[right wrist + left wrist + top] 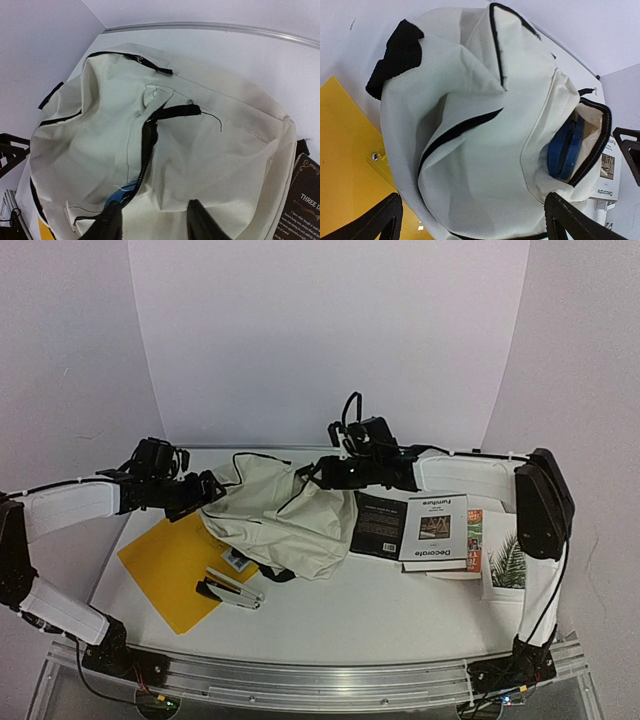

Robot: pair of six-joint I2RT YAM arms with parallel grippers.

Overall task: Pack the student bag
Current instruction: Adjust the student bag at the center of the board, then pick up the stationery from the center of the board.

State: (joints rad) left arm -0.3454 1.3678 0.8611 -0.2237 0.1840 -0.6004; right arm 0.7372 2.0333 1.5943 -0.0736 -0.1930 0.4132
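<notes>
Bag (280,515) lies slumped mid-tabletop (400,610). Its soft, light cloth will likely sag and fold, so it is best taken by the firmer black zip rim (147,140) or strap (395,55). Left hand (475,222) gapes wide and empty. Right hand (155,220) is half-spread over the rim, gripping nothing clearly.

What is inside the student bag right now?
A blue, rounded item shows in the open zipper mouth of the student bag; cloth covers the rest of it and anything deeper inside.

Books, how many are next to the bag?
4: black book beside the bag, white book beside it, orange-edged one beneath that, plant-cover book farthest right. More may be hidden.
</notes>
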